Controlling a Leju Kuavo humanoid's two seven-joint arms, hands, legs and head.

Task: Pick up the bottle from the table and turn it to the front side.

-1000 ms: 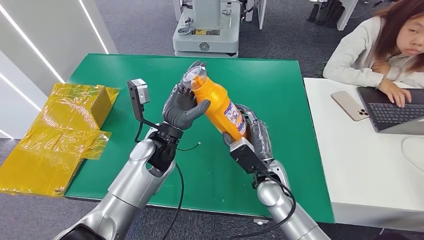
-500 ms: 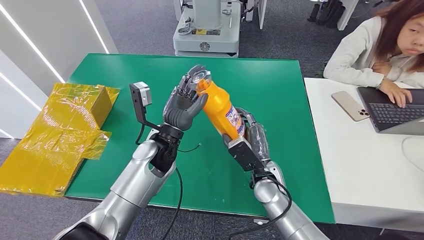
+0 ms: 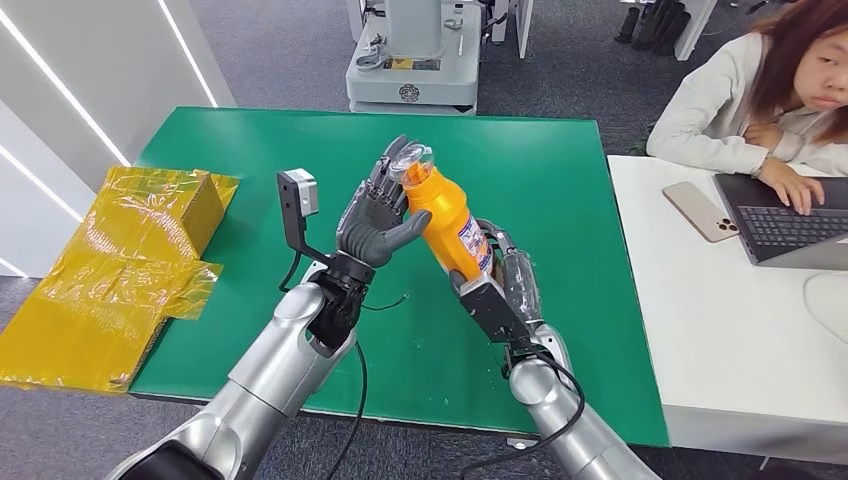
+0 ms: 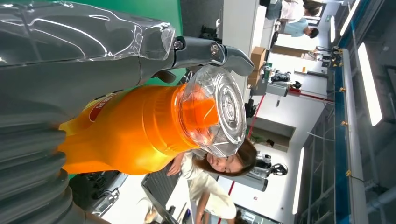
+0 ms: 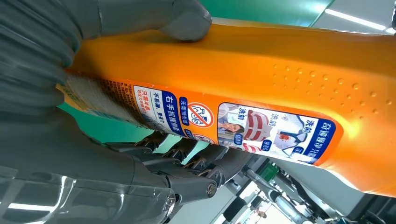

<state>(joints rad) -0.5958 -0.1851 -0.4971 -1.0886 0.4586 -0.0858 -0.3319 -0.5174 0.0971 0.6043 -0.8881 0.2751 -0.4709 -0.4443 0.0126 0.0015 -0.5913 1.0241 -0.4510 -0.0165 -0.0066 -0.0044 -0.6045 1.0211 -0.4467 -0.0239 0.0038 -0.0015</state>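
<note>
A: Where's your bottle (image 3: pixel 446 212)?

B: Mid-frame in the head view, lifted off the green surface (image 3: pixel 560 180), tilted with its clear cap (image 3: pixel 413 158) toward the upper left.

A: And your hands?

B: Your right hand (image 3: pixel 500 275) wraps the lower body, fingers (image 5: pixel 187 158) curled under the label. Your left hand (image 3: pixel 378 220) is open at the neck, thumb (image 3: pixel 405 227) pressed to the orange side.

A: Anything nearby?

B: A person (image 3: pixel 760 90) at a laptop (image 3: pixel 790 225), upper right.

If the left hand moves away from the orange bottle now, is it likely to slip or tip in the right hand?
The orange bottle looks smooth and glossy, so it may slip. The right hand holds only its lower part, and it leans, so it could tip toward the left hand near the clear cap. The body seems rigid plastic, unlikely to buckle.
</note>
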